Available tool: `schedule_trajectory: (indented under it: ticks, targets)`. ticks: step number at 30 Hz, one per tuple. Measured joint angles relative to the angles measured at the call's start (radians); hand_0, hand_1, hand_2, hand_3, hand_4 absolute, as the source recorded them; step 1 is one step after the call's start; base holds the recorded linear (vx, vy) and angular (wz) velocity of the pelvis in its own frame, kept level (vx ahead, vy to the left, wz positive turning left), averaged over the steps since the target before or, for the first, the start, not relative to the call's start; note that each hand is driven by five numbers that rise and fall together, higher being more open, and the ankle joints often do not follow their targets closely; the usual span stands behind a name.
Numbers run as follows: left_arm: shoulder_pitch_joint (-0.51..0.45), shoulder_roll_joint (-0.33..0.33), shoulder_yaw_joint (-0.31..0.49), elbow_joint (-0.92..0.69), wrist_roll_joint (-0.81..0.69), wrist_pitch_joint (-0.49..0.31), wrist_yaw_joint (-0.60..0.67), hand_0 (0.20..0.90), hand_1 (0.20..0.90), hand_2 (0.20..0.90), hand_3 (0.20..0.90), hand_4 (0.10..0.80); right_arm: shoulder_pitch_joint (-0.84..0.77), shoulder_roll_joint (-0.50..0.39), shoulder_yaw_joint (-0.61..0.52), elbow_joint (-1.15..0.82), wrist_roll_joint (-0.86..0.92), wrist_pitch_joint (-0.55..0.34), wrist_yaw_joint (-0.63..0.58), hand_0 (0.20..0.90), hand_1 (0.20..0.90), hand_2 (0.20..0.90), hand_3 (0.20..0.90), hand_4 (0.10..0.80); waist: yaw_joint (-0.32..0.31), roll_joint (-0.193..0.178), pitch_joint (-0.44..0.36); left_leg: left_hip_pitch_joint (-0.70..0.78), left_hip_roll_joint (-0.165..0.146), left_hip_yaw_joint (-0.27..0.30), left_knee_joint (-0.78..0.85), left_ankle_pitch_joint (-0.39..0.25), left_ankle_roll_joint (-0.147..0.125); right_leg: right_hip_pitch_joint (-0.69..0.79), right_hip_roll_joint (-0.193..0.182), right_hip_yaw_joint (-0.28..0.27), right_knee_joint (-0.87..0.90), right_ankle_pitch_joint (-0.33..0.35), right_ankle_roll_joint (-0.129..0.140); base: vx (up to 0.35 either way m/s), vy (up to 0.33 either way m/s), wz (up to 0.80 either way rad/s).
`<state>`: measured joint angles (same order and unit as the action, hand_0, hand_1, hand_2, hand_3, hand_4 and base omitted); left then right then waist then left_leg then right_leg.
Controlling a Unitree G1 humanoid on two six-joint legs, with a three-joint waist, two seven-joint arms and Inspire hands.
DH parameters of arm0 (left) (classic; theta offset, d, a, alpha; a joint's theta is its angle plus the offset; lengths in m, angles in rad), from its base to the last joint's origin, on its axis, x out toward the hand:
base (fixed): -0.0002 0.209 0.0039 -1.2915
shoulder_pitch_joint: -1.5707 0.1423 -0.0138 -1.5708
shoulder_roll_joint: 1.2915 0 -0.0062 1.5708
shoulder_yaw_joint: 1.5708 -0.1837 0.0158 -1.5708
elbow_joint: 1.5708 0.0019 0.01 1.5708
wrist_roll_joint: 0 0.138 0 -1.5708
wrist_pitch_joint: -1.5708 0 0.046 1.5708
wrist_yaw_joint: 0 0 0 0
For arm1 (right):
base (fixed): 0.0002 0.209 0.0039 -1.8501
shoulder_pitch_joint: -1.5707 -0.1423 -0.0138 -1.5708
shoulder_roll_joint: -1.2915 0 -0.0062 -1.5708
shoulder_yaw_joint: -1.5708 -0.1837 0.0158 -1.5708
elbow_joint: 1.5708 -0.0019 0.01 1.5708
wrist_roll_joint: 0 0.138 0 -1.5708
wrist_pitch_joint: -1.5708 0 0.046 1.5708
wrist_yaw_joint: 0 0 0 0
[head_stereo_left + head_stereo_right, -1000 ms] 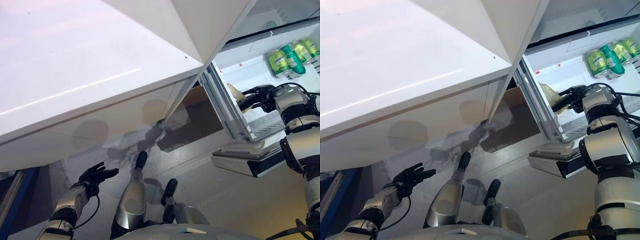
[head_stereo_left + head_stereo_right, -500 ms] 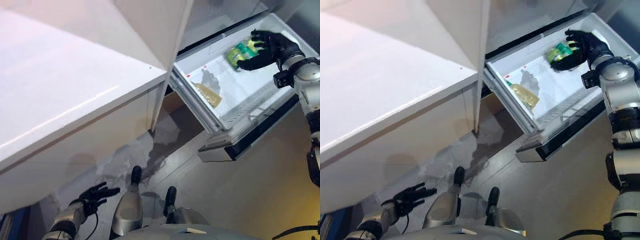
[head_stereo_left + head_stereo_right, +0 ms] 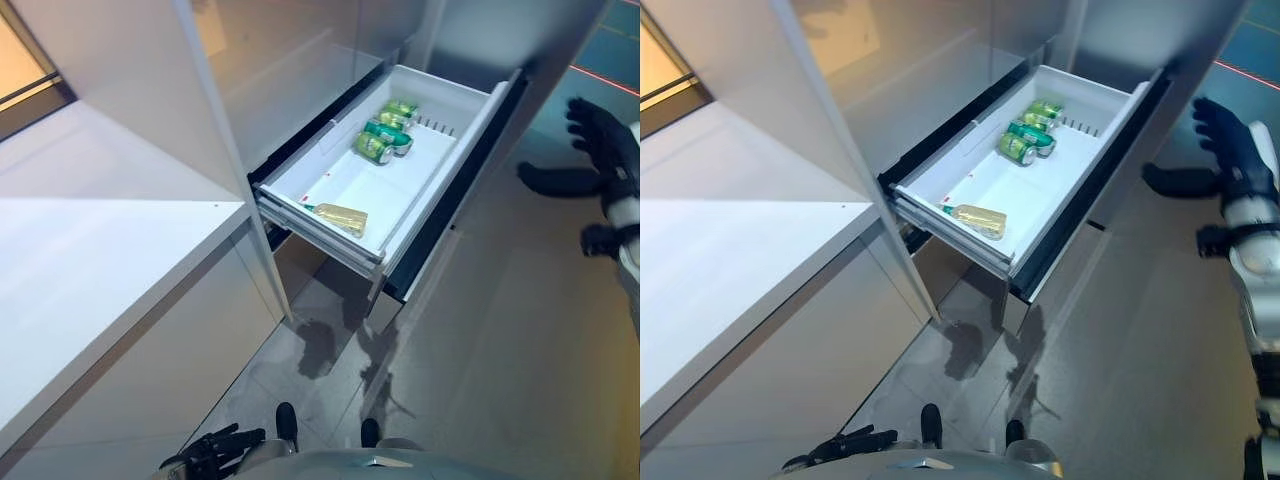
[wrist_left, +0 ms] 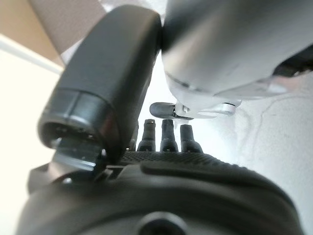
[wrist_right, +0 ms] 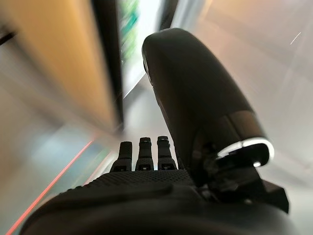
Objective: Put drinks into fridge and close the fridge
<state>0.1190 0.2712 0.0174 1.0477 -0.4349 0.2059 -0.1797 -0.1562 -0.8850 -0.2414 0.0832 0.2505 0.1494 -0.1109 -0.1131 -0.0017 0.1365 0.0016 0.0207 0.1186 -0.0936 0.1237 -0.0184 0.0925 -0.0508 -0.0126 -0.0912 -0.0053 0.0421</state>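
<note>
one fridge drawer (image 3: 470, 125) pulled out, well to the left of the right hand (image 3: 600, 135), that hand empty with fingers spread, four green cans (image 3: 385, 135) in the drawer's far end, one yellowish bottle (image 3: 342, 217) nearer, left hand (image 3: 215, 455) low, fingers relaxed, empty

Fridge drawer (image 3: 470, 118) pulled fully out — open from above. Green cans (image 3: 385, 134) cluster at its far end; yellowish bottle (image 3: 341, 217) lies by the near front corner; bare white floor between them leaves room to reach in. White counter (image 3: 110, 260) edge and upright panel (image 3: 225, 150) crowd the drawer's left side. Right hand (image 3: 600, 140), fingers spread, holds nothing — well clear right of the drawer, open floor (image 3: 520, 340) around.
</note>
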Motion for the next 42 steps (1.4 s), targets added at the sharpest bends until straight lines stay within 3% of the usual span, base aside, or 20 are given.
schedule_trajectory:
  ticks: [4, 8, 13, 19, 23, 29, 35, 42]
  targets:
    - [0.003, -0.005, 0.000, 0.008, 0.003, -0.013, -0.002, 0.900, 0.900, 0.900, 0.900, 0.800, 0.168, 0.133, -0.124, -0.008, 0.006, -0.032, -0.063, 0.900, 0.900, 0.900, 0.900, 0.800, -0.034, 0.001, -0.007, 0.022, -0.001, 0.029, 0.000, -0.015, 0.001, 0.004, -0.004, 0.032, 0.000, -0.001, 0.002, 0.044, -0.010, -0.24]
    - [-0.003, -0.008, 0.001, 0.034, 0.006, -0.015, 0.004, 0.900, 0.900, 0.900, 0.900, 0.800, 0.248, 0.252, -0.148, 0.043, 0.009, -0.068, -0.106, 0.900, 0.900, 0.900, 0.900, 0.800, -0.064, 0.000, -0.007, 0.053, -0.004, 0.045, 0.004, -0.025, 0.003, 0.024, -0.009, 0.048, 0.007, -0.007, 0.009, 0.093, -0.019, -0.14]
    - [-0.004, -0.008, 0.001, 0.059, 0.004, -0.013, 0.027, 0.900, 0.900, 0.900, 0.900, 0.800, 0.291, 0.284, -0.137, 0.184, 0.044, -0.076, -0.107, 0.900, 0.900, 0.900, 0.900, 0.800, -0.076, 0.000, -0.003, 0.080, -0.005, 0.052, 0.005, -0.033, 0.006, 0.042, -0.011, 0.055, 0.020, -0.016, 0.021, 0.079, -0.008, -0.04]
    - [-0.053, -0.009, -0.001, 0.073, -0.043, -0.013, 0.056, 0.900, 0.900, 0.900, 0.900, 0.800, 0.276, 0.280, -0.111, 0.266, 0.069, -0.079, -0.080, 0.900, 0.900, 0.900, 0.900, 0.800, -0.081, 0.033, 0.096, 0.032, -0.008, 0.050, 0.088, -0.054, 0.015, -0.027, -0.017, 0.060, 0.141, -0.057, 0.026, -0.068, -0.015, 0.01]
    - [-0.140, 0.002, -0.033, 0.064, -0.058, -0.032, 0.075, 0.900, 0.900, 0.900, 0.900, 0.800, 0.157, 0.256, 0.026, 0.272, 0.117, -0.091, -0.053, 0.900, 0.900, 0.900, 0.900, 0.800, -0.079, 0.040, 0.186, -0.110, -0.006, 0.041, 0.231, -0.081, 0.026, -0.190, -0.021, 0.066, 0.327, -0.108, 0.021, -0.184, -0.023, 0.02]
    - [-0.297, 0.016, -0.103, 0.031, -0.125, -0.042, 0.110, 0.900, 0.900, 0.900, 0.900, 0.800, -0.134, 0.232, 0.258, 0.311, 0.124, -0.148, -0.020, 0.900, 0.900, 0.900, 0.900, 0.800, -0.011, 0.033, 0.309, -0.286, -0.011, 0.007, 0.344, -0.079, 0.029, -0.388, -0.013, 0.087, 0.490, -0.117, 0.017, -0.142, -0.019, -0.05]
    - [-0.355, 0.016, -0.133, 0.022, -0.156, -0.063, 0.137, 0.900, 0.900, 0.900, 0.900, 0.800, -0.351, 0.233, 0.397, 0.311, 0.124, -0.172, -0.009, 0.900, 0.900, 0.900, 0.900, 0.800, 0.030, 0.039, 0.363, -0.370, -0.023, -0.045, 0.404, -0.079, 0.028, -0.469, -0.007, 0.081, 0.559, -0.131, 0.006, -0.057, 0.001, 0.05]
    - [-0.385, 0.014, -0.141, -0.017, -0.156, -0.079, 0.163, 0.900, 0.900, 0.900, 0.900, 0.800, -0.449, 0.225, 0.433, 0.308, 0.123, -0.166, -0.016, 0.900, 0.900, 0.900, 0.900, 0.800, 0.041, 0.043, 0.386, -0.437, -0.023, -0.080, 0.458, -0.085, 0.017, -0.521, -0.006, 0.047, 0.618, -0.151, -0.007, -0.017, -0.015, 0.13]
